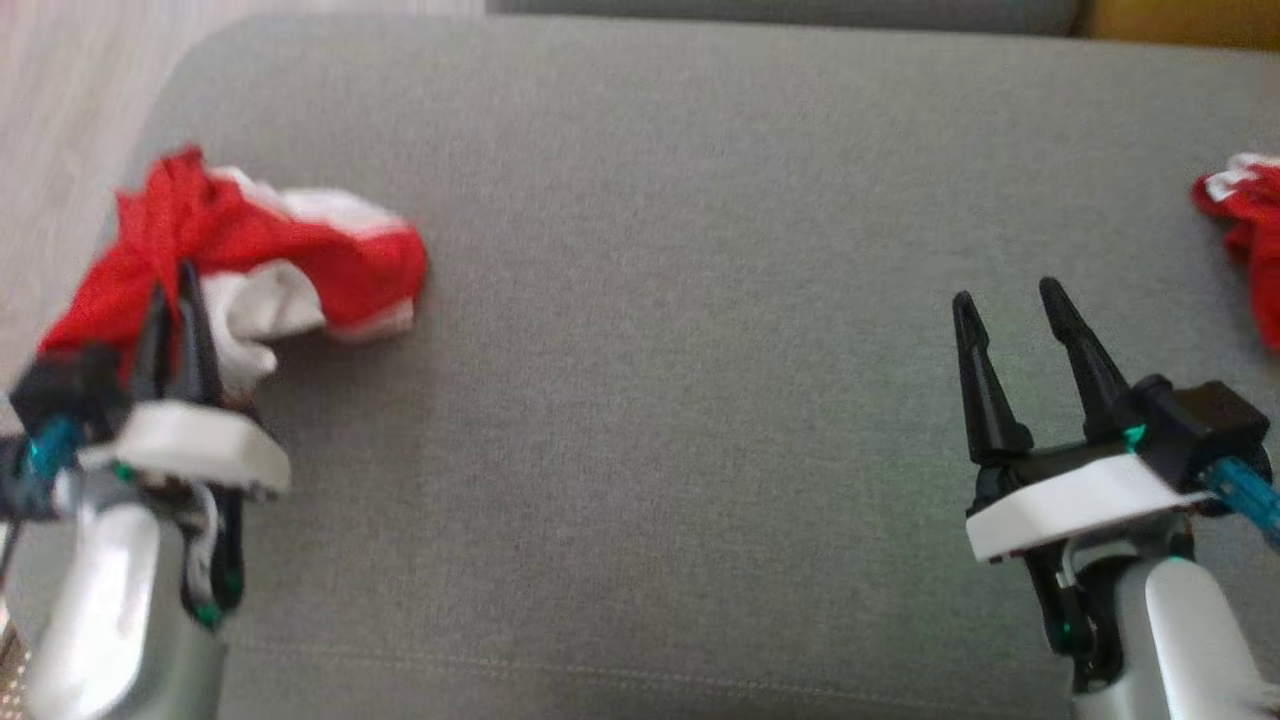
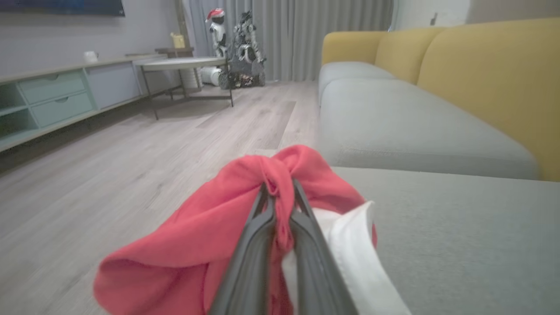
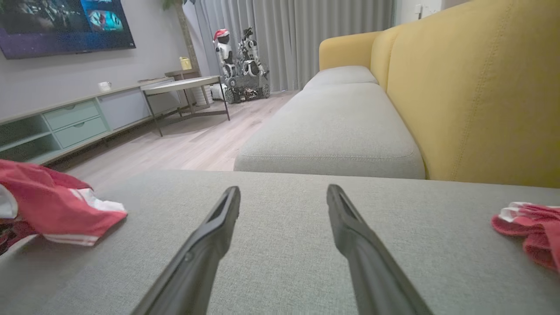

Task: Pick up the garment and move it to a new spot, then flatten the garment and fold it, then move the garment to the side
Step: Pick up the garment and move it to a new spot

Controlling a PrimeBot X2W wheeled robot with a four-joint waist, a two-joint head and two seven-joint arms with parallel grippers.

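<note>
Right now your left hand (image 1: 172,282) is clenching a gathered bunch of red cloth on the garment (image 1: 320,255). The garment is lying crumpled at the cushion's (image 1: 650,420) left edge, toward the far corner, and part of it seems to be lapping over that edge above the floor (image 2: 109,175). Your right hand (image 1: 1006,290) is hovering released over the near right part of the cushion, fingers spread, grasping nothing. Another red cloth (image 1: 1245,230) is lying at the right edge, apart from that hand.

You are dealing with something soft, limp and light, by the look of its folds. It is likely going to hang as a clump from the pinch, trailing its loose end across the cushion rather than lifting clean. It looks neither fragile nor slippery, though thin fabric may be dragging on the woven cover, so you are probably better off raising it clear before carrying it.

Your present hold is taking several layers at once, which is fine for moving but poor for spreading. For flattening, the white band (image 2: 350,236) looks thicker and firmer than the red body, so it is probably the better place to take hold. One hand at each end of an edge should be letting the cloth fall open. Which edge is hem or waist I cannot tell from this heap.
</note>
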